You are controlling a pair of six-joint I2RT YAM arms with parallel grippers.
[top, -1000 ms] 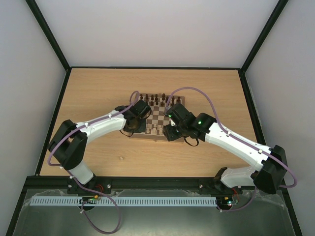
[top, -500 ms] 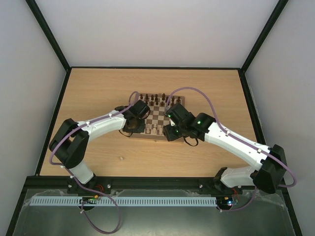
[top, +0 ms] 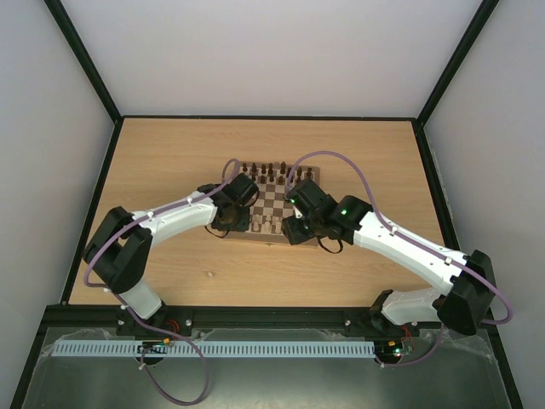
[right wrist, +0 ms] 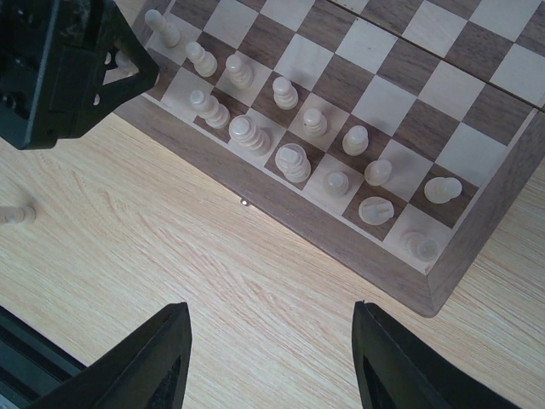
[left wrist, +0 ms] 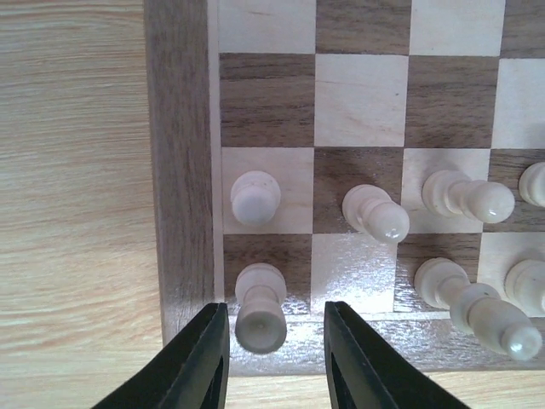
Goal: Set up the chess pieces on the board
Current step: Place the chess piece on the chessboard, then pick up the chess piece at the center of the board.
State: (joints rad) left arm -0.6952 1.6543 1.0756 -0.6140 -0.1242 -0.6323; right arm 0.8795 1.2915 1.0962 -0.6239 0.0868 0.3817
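Note:
The board (top: 266, 241) lies mid-table, and both wrists hang over its near edge. My left gripper (left wrist: 277, 328) is open at the board's near left corner. A pale rook (left wrist: 260, 313) stands upright on the corner square between the fingers, close to the left one and clear of the right. More pale chess pieces (left wrist: 375, 212) fill the two near rows, seen again in the right wrist view (right wrist: 292, 162). My right gripper (right wrist: 270, 319) is open above bare tabletop just in front of the board's border (right wrist: 341, 247), with nothing between its fingers.
Dark pieces (top: 272, 170) line the board's far side. One pale piece (right wrist: 13, 215) lies on the tabletop in front of the board, off its near left corner. Black frame rails edge the table.
My left gripper's jaws have spread apart and let go of the corner rook, which stays standing. Both arms have hardly moved.

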